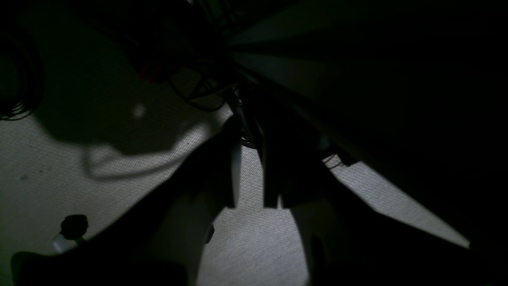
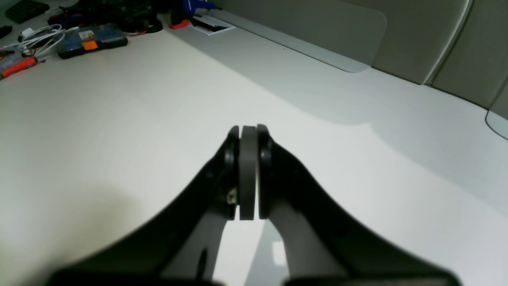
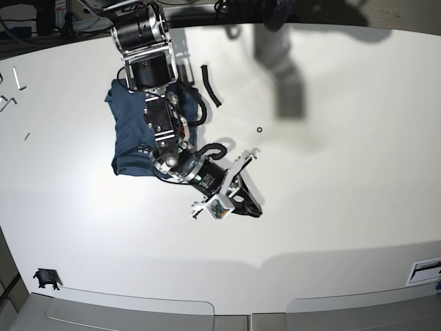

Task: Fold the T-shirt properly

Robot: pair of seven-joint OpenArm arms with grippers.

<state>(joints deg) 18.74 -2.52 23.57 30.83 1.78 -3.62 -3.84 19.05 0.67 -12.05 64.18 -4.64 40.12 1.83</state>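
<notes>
- Base view was dominated by one arm reaching from twelve o'clock toward the middle of the white tabletop (image 3: 331,207), with the T-shirt (image 3: 127,138) lying folded into a compact rectangle at about ten o'clock, partly under that arm.
- The right claw (image 2: 249,174) was seen pressed together with nothing between its pads, hovering over bare tabletop, away from the cloth.
- The left claw (image 1: 250,174) was shown only in a very dark wrist picture; a narrow gap appeared between its fingers, but whether anything was clamped could not be told.
- A snag was judged the main risk: the T-shirt lay already folded, with the arm partly over it.
- Cloth trapped beneath the arm could be dragged off line.
- A dark parts case (image 2: 93,39) was seen at the far edge at about eleven o'clock in the right wrist view; its contents could not be made out.
</notes>
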